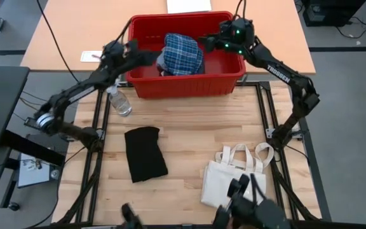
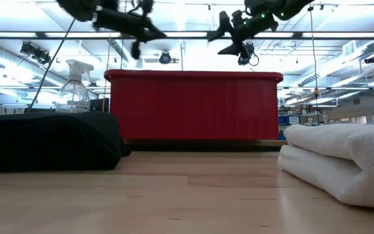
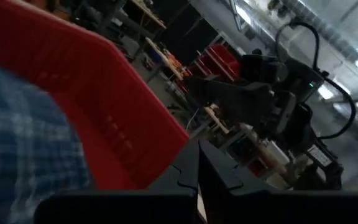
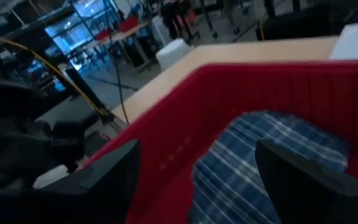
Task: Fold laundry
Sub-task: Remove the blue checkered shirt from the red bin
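Note:
A blue-and-white plaid garment (image 1: 182, 54) lies bunched in the red basket (image 1: 189, 83) at the table's far edge; it also shows in both wrist views (image 3: 23, 137) (image 4: 260, 155). A folded black garment (image 1: 145, 152) lies flat on the table nearer the front. My left gripper (image 1: 149, 57) is shut and hovers level over the basket's left rim, empty. My right gripper (image 1: 206, 44) is open above the basket's right part, pointing at the plaid garment, and its fingers (image 4: 104, 180) have nothing between them. In the low view both grippers (image 2: 154, 31) (image 2: 229, 32) hang above the basket's rim.
A clear spray bottle (image 1: 119, 102) stands left of the basket's near corner. A folded cream tote bag (image 1: 230, 178) with loop handles lies at the front right. Bare wood shows between the black garment and the tote. A tan table (image 1: 75, 32) stands behind the basket.

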Tool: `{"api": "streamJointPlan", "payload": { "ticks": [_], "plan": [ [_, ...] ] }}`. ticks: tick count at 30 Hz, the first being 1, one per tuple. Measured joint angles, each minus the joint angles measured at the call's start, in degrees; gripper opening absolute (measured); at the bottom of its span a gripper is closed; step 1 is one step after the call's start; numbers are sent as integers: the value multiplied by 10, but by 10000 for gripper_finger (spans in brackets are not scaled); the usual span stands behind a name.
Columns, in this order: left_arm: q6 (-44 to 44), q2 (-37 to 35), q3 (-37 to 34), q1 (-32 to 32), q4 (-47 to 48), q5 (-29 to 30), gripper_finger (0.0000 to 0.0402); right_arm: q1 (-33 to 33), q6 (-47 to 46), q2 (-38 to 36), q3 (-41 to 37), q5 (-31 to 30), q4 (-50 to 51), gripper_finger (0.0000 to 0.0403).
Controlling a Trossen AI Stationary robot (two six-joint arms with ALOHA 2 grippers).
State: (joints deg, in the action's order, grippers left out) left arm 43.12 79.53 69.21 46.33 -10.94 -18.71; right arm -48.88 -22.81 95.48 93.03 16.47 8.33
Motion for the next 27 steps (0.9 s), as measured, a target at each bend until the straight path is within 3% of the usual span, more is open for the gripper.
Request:
{"api": "streamJointPlan", "payload": {
  "ticks": [5, 8, 12, 15, 21, 27],
  "plan": [
    [-51, 122, 147, 13, 58, 20, 9, -32, 10, 9, 0, 52, 4, 322],
    [-13, 192, 226, 44, 125, 27, 9, -39, 27, 10, 0, 76, 5, 322],
    [16, 281, 302, 77, 186, -7, 26, -38, 65, 10, 0, 83, 4, 322],
    [33, 331, 338, 87, 186, -36, 69, -37, 89, 13, 0, 82, 3, 322],
    [12, 380, 365, 99, 211, -37, 201, -41, 92, 41, 0, 123, 12, 322],
    [-51, 380, 367, 112, 282, 33, 306, -38, 75, 70, 0, 153, 18, 322]
  ]
}}
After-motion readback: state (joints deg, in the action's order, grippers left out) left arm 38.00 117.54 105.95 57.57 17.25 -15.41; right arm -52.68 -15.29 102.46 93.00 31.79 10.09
